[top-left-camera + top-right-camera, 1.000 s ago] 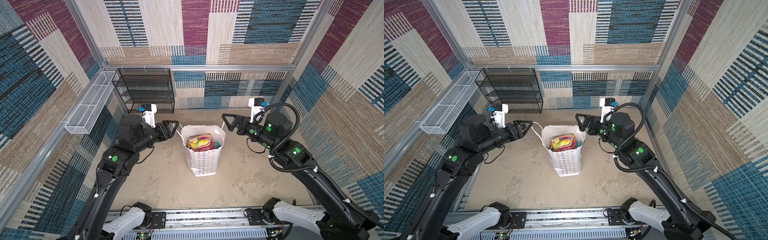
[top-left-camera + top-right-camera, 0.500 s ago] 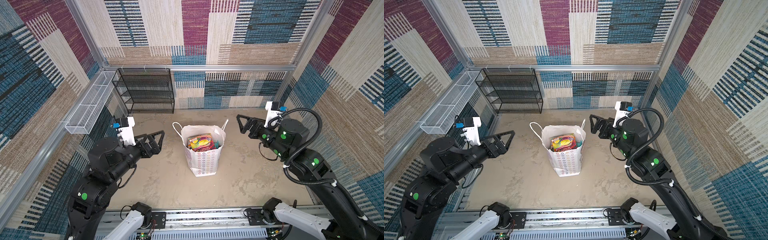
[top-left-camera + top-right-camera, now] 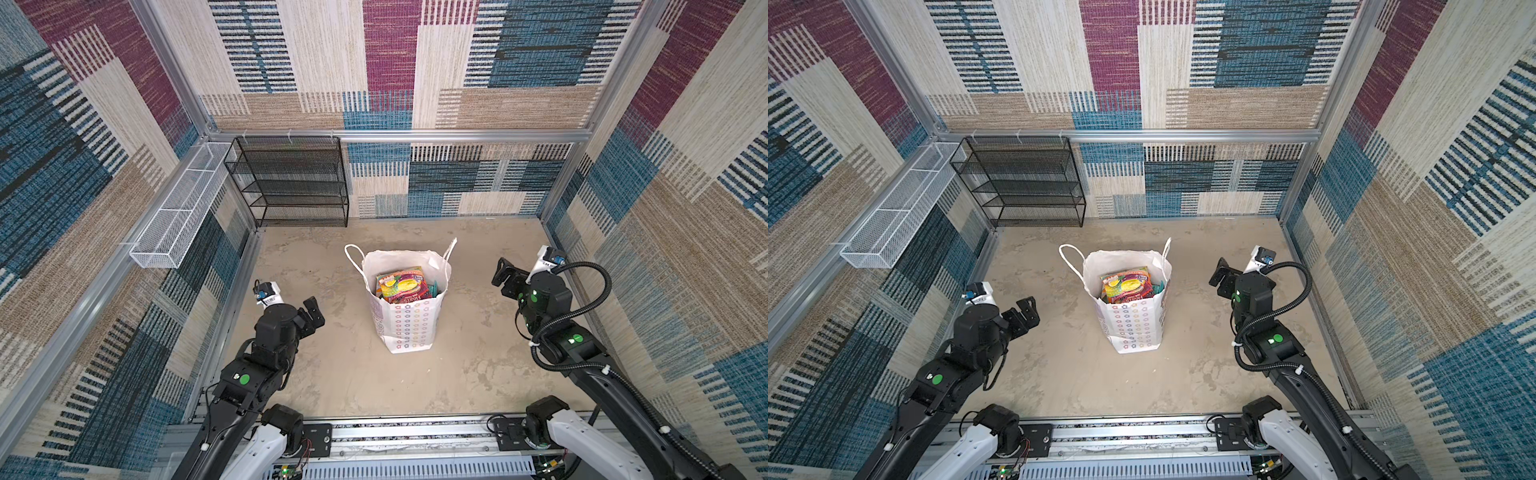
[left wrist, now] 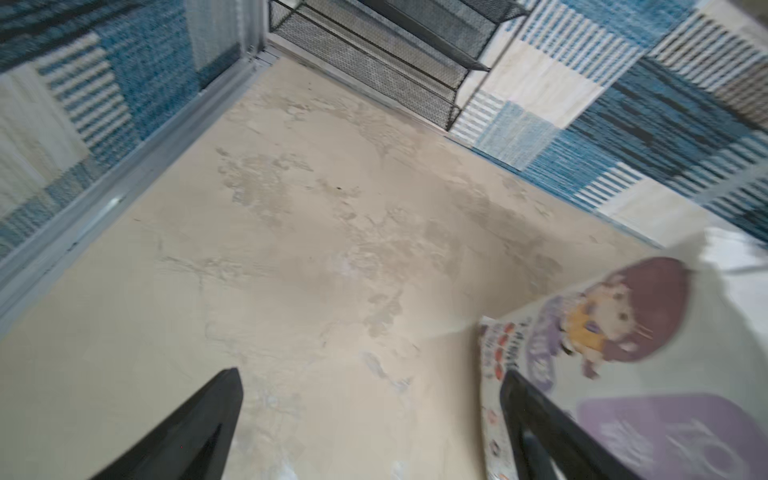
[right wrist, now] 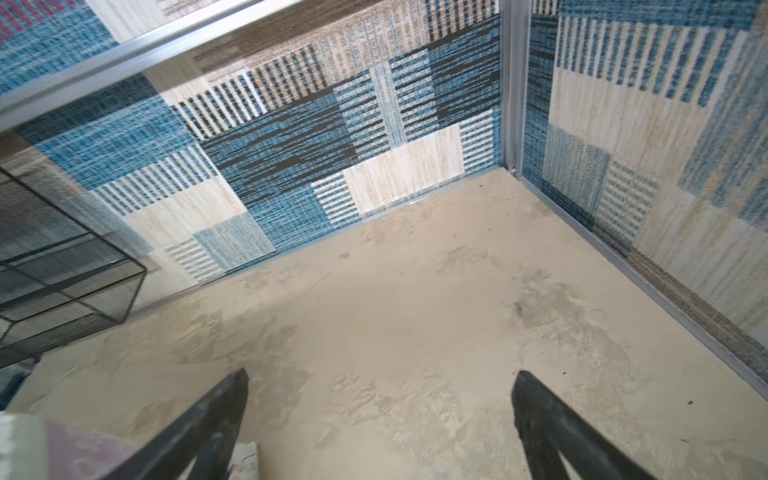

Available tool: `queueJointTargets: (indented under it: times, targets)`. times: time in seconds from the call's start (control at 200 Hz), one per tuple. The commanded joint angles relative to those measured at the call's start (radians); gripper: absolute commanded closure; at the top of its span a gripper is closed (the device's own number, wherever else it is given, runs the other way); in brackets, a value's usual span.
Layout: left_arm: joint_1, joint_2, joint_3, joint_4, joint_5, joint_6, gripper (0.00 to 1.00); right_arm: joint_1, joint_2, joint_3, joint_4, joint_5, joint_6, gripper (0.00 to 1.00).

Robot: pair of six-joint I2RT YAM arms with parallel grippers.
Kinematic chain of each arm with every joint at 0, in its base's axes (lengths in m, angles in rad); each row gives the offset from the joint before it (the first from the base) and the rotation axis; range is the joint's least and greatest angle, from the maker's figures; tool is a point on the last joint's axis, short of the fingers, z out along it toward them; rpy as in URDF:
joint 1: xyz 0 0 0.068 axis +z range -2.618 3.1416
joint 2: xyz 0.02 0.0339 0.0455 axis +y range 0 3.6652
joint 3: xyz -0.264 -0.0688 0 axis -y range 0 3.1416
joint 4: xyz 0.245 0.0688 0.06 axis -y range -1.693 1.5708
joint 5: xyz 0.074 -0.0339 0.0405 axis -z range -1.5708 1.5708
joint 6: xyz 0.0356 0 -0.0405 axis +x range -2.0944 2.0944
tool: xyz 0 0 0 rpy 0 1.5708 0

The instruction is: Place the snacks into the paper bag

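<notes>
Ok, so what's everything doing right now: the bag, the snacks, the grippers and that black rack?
Paper bag: standing upright, top open.
Snacks: inside the bag.
Left gripper: open, holding nothing.
Right gripper: open, holding nothing.
Black rack: upright against the back wall, shelves bare.

Snacks (image 3: 402, 286) inside paper bag (image 3: 409, 328) — upright.

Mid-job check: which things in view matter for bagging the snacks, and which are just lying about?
Job:
- paper bag, upright mid-floor
- snacks, the visible ones inside the bag

Lying about:
- black mesh rack, against the back wall
- white wire basket, on the left wall
</notes>
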Motion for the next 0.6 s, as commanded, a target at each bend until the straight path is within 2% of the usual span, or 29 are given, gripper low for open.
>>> queueJointTargets:
  times: [0.0, 0.155, 0.245, 0.386, 0.466, 0.596]
  targets:
    - [0.008, 0.037, -0.07, 0.202, -0.25, 0.005, 0.01, -0.063, 0.006, -0.101, 0.289, -0.053, -0.113, 0.0]
    - [0.053, 0.103, -0.156, 0.383, -0.283, 0.073, 0.01, -0.184, 0.051, -0.28, 0.566, -0.202, -0.218, 0.0]
    - [0.095, 0.159, -0.2, 0.495, -0.298, 0.12, 0.01, -0.231, 0.123, -0.338, 0.668, -0.197, -0.236, 0.0]
    - [0.153, 0.247, -0.317, 0.807, -0.304, 0.272, 0.01, -0.267, 0.219, -0.372, 0.761, -0.178, -0.229, 0.01]
    - [0.195, 0.315, -0.342, 0.905, -0.279, 0.31, 0.01, -0.266, 0.26, -0.435, 0.914, -0.168, -0.308, 0.0]
    - [0.257, 0.479, -0.363, 1.065, -0.201, 0.362, 0.01, -0.27, 0.357, -0.484, 1.083, -0.126, -0.359, 0.0]
